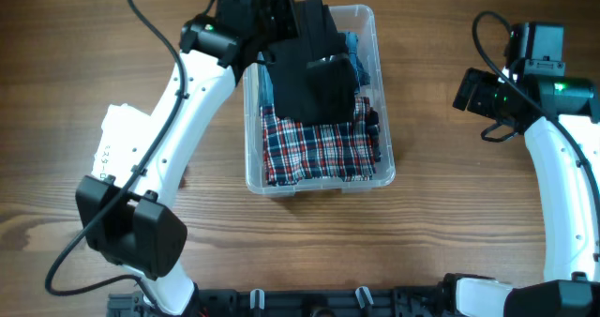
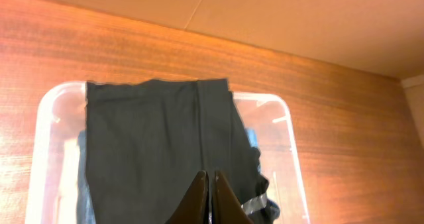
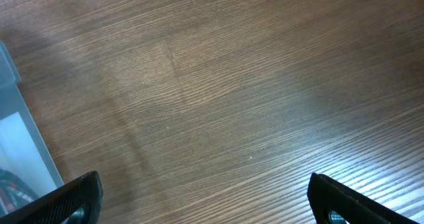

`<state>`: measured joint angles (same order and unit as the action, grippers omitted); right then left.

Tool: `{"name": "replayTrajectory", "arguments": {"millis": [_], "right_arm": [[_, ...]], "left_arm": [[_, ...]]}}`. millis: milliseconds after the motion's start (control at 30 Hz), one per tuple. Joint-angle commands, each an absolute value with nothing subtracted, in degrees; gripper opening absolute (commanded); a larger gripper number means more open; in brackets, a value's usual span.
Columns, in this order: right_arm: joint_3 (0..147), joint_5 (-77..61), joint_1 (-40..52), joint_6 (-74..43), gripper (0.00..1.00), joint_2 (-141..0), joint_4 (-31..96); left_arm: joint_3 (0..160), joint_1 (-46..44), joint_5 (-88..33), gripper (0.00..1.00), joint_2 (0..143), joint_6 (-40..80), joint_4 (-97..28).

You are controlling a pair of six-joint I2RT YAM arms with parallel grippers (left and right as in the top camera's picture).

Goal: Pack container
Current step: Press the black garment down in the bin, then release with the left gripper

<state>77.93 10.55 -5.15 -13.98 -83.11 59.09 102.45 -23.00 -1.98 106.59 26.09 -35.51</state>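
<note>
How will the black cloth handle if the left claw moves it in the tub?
Probably floppy: the black cloth lies limp under the shut left claw, so it should drape, not hold shape. Likely light, so one pinch should carry it. It will probably slump over the plaid cloth in the tub.

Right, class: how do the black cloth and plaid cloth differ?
The black cloth is plain, the plaid cloth checked. The left gripper is shut and empty above the black cloth; the plaid cloth lies free in the container. The black cloth is on top, the plaid cloth partly beneath. Both are fabric.
</note>
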Motion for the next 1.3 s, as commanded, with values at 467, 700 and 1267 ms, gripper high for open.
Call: {"name": "replayTrajectory", "arguments": {"millis": [467, 700, 1267], "right_arm": [[78.63, 10.70, -5.15, -13.50, 1.00, -82.28, 58.96], [78.63, 10.70, -5.15, -13.50, 1.00, -82.28, 58.96], [78.63, 10.70, -5.15, -13.47, 1.00, -82.28, 58.96]], "left_arm": [[103.22, -24.84, -4.71, 0.11, 130.89, 24.21, -30.96], [103.53, -25.28, -5.06, 0.15, 115.68, 24.21, -30.89], [103.07, -36.49, -5.06, 0.19, 121.80, 24.21, -54.89]]}}
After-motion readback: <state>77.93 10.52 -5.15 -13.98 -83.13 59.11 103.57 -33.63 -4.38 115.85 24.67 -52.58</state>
